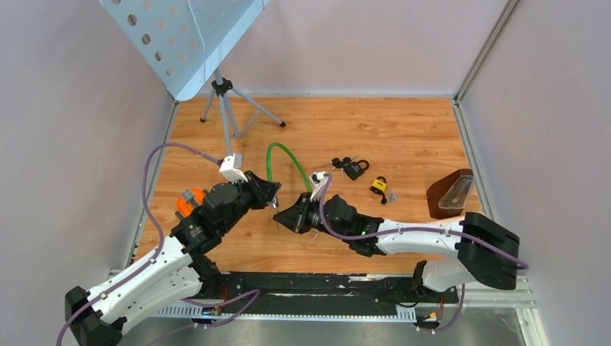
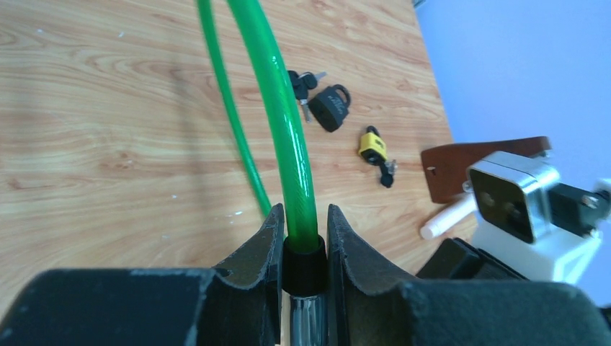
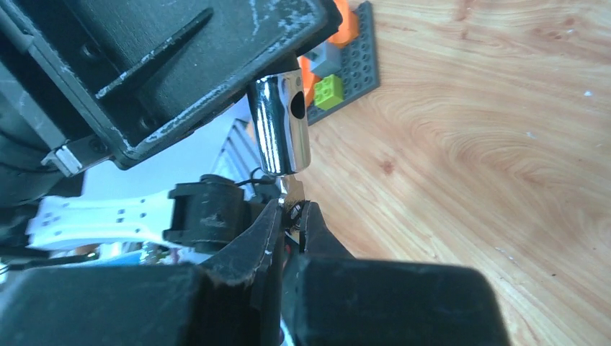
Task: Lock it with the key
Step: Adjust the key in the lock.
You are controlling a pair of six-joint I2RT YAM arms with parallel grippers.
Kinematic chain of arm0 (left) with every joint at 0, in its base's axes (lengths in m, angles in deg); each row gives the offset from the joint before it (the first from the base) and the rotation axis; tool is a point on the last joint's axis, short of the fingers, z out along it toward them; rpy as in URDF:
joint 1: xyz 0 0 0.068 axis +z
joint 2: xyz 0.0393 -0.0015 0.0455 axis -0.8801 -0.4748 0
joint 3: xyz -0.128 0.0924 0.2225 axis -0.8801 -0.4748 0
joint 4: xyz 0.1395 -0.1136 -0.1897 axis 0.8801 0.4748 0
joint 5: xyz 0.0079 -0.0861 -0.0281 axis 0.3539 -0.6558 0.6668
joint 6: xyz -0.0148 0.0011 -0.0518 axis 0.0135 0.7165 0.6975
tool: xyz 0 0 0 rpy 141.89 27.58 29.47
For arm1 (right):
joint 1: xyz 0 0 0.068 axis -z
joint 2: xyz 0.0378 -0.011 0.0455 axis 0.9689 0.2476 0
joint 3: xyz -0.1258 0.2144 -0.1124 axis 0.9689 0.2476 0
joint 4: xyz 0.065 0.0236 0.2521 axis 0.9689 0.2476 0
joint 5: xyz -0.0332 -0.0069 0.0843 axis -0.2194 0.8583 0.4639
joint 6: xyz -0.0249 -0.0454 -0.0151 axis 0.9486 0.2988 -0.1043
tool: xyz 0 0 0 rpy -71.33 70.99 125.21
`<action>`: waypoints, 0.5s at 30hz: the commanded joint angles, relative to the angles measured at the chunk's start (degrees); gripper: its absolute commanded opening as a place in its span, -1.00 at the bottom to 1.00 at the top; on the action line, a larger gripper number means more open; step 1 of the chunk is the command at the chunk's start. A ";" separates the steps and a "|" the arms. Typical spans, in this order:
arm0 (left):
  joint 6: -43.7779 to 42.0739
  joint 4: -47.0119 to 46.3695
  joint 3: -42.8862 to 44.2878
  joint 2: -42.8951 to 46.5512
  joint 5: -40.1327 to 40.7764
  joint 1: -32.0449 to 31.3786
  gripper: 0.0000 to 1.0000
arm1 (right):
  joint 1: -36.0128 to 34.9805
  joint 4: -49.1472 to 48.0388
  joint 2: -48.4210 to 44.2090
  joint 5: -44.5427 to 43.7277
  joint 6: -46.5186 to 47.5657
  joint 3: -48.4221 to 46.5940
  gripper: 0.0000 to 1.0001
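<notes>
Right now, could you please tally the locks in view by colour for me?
Green cable lock: 1
Black padlock: 1
Yellow padlock: 1
Total: 3

Pale lilac walls (image 1: 375, 43) enclose a wood-grain tabletop (image 1: 403, 130), with a perforated music stand (image 1: 180, 36) at back left.

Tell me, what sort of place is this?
Probably a robot test bench: a wooden table boxed in by plain walls, two robot arms bolted at its edge, and practice items, a green cable lock and padlocks.
</notes>
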 commanded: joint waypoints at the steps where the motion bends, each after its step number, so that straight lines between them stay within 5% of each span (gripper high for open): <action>1: -0.10 -4.36 -1.48 3.61 3.58 0.93 -1.00 | 4.41 -13.06 -4.53 6.91 -7.21 5.95 -1.00; 15: -2.09 -17.64 -8.62 9.42 -0.96 0.94 -1.00 | 9.57 -30.35 -6.53 18.95 -19.30 12.62 -1.00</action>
